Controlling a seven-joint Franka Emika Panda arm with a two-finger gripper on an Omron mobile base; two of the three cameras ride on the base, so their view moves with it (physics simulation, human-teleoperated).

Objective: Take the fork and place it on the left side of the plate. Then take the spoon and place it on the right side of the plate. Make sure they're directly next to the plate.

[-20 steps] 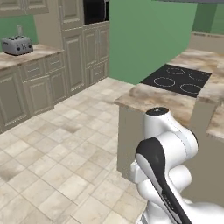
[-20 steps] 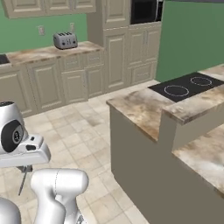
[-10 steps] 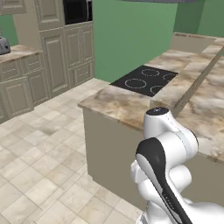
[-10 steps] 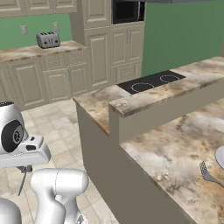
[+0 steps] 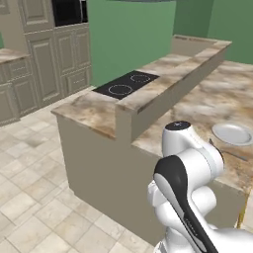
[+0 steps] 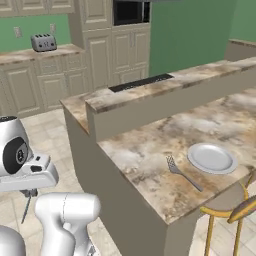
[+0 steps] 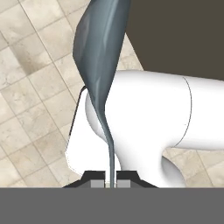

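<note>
Looking from the left base view, the plate [image 5: 231, 133] lies on the marbled tabletop [image 5: 192, 111] near its near right corner. The fork [image 5: 228, 152] shows as a thin grey line just on the near side of the plate, partly hidden by the arm's white shoulder. Beyond the plate, past a raised ledge, a black cooktop [image 5: 126, 84] is set into the far level of the island.

In the right base view, the plate [image 6: 212, 158] sits close to the tabletop's [image 6: 150, 150] near edge. The fork [image 6: 183, 172] lies just left of the plate, close beside its rim but not touching, tines pointing away toward the ledge and handle slanting toward the tabletop edge. A yellow stool [image 6: 235, 212] stands on the floor below the plate's corner of the island. Far from the plate, on the back counter, a toaster [image 6: 43, 43] stands by the wall. Low at the left, well away from the plate and off the tabletop, a thin dark stem hangs below the arm's wrist; too small to tell more there.

In the hand view, the tool [image 7: 110, 183] is clamped tight on the spoon [image 7: 100, 57]: its thin handle runs up from between the two dark fingers [image 7: 97, 177], and the oval bowl is at the far end, over tiled floor [image 7: 30, 78].
</note>
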